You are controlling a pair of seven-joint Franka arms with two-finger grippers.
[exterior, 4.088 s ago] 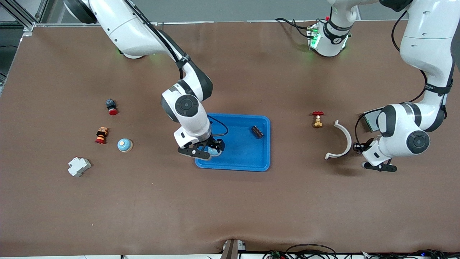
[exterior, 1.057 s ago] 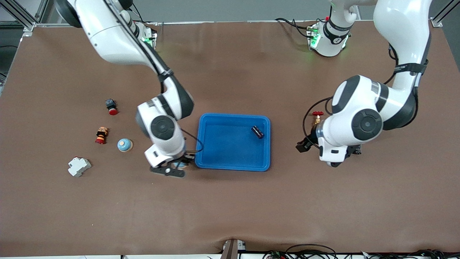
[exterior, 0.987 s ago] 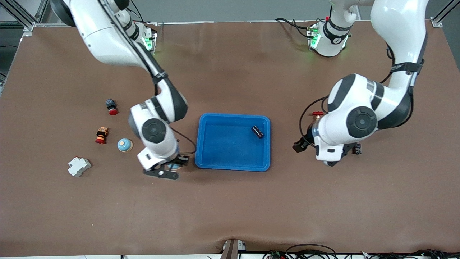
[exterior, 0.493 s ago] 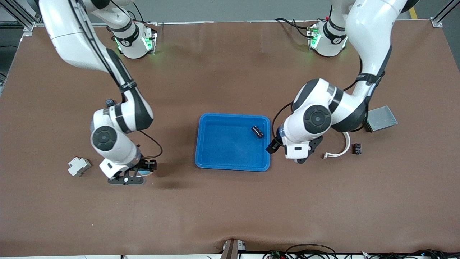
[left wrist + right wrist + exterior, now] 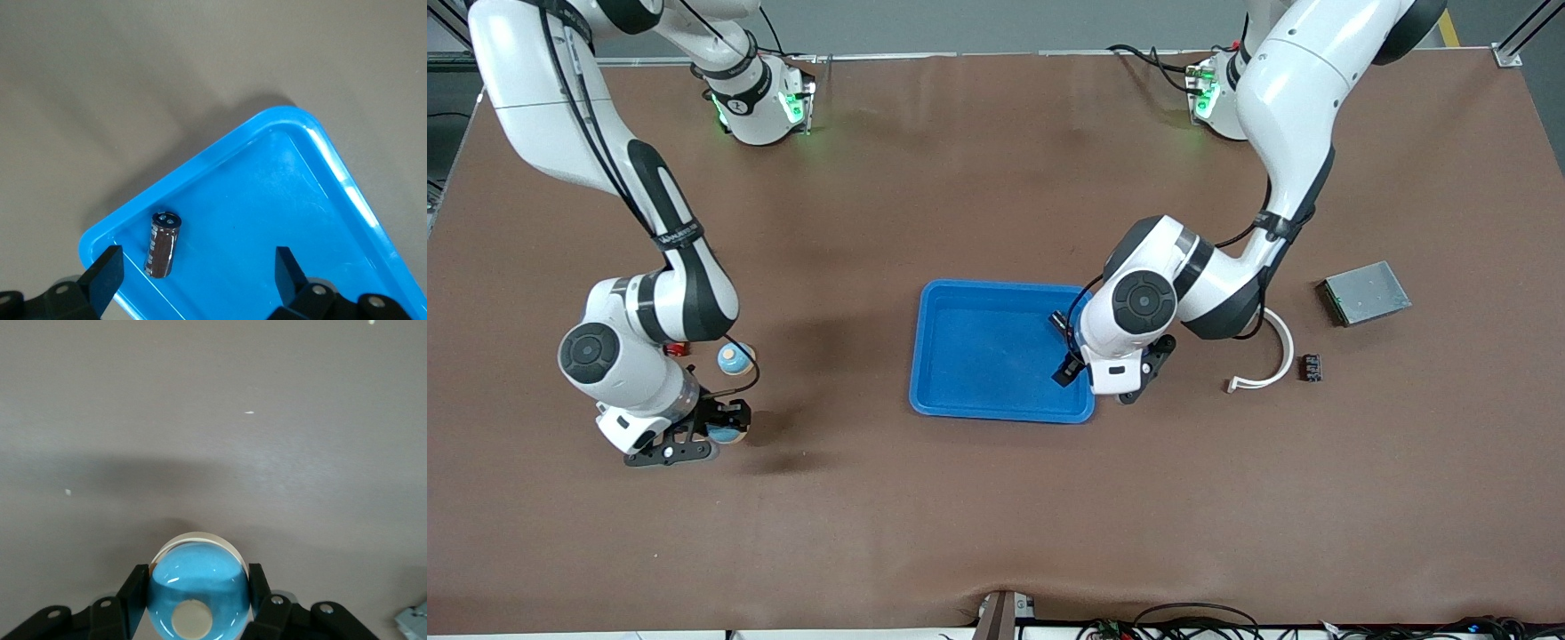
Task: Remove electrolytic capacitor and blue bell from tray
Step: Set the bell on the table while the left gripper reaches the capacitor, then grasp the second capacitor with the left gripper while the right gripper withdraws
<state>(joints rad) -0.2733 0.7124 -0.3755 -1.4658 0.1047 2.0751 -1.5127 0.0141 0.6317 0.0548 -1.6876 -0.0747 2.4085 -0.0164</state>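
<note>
Moved: since the earlier frames the right gripper (image 5: 694, 436) has carried the blue bell (image 5: 198, 588) out of the tray (image 5: 996, 404) to the right arm's end of the table, and the left gripper (image 5: 1107, 373) has swung in over the tray.
Right gripper: fingers clamped on the blue bell, over bare table well apart from the tray, beside a second bell (image 5: 735, 358).
Left gripper: fingers (image 5: 107, 275) spread wide, over the tray's corner toward the left arm's end.
Electrolytic capacitor (image 5: 162, 244): lying in that tray corner, untouched.
Done: bell is out of the tray, though not yet released.
Left: put the bell down; grasp and lift out the capacitor.
</note>
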